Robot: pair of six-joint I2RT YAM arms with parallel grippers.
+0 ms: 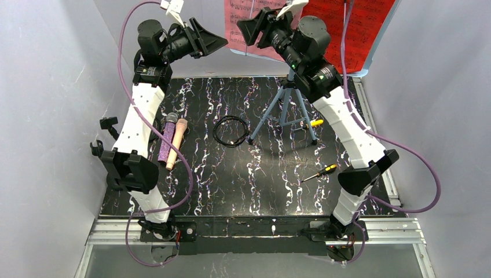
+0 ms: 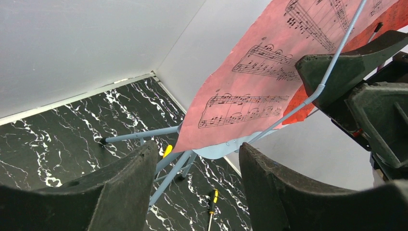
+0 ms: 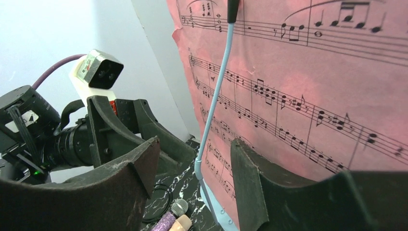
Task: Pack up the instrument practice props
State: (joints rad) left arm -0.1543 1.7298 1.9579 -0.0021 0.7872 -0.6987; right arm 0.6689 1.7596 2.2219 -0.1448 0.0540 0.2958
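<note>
A pink sheet-music page (image 1: 234, 14) and a red page (image 1: 341, 29) rest on a light-blue tripod music stand (image 1: 284, 110) at the back. The stand's thin wire (image 3: 216, 91) crosses the pink page (image 3: 298, 96). My left gripper (image 1: 217, 40) is raised and open, just left of the pink page (image 2: 250, 91), its fingers apart (image 2: 197, 151). My right gripper (image 1: 246, 28) is open in front of the page's left part (image 3: 195, 144). A purple glitter microphone (image 1: 169, 142) and a cream microphone (image 1: 176, 145) lie side by side on the table at left. Two small black pieces (image 1: 107, 123) by the left wall may be the mic posts.
A black cable coil (image 1: 231, 130) lies at the table's middle. One yellow-handled screwdriver (image 1: 320, 172) lies right of centre, another (image 1: 312, 123) under the stand's legs. White walls close in the table on three sides. The black marbled tabletop (image 1: 260, 185) lies below.
</note>
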